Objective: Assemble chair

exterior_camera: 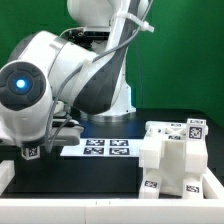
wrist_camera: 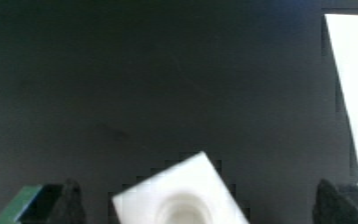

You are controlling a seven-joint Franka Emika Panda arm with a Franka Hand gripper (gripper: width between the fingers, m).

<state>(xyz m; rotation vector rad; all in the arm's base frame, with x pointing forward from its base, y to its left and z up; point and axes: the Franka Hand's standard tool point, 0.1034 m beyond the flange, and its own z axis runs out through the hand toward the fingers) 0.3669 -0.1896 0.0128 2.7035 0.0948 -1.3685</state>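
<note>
White chair pieces [exterior_camera: 172, 158] with black-and-white tags stand clustered at the exterior view's right, on the black table. My gripper [exterior_camera: 33, 150] hangs low at the exterior view's left, far from that cluster. In the wrist view my gripper [wrist_camera: 197, 208] is open, its dark fingers [wrist_camera: 44, 205] set wide apart. Between them lies a small white chair piece [wrist_camera: 179, 195] with a pointed corner and a rounded hollow. A dark gap shows on each side of it, so neither finger touches it. In the exterior view this piece shows under the gripper.
The marker board [exterior_camera: 108, 147] lies flat in the middle of the table [exterior_camera: 90, 175]. The big white arm [exterior_camera: 70, 75] fills the exterior view's left half. A white strip [wrist_camera: 355, 80] runs along one side of the wrist view; I cannot tell what it is.
</note>
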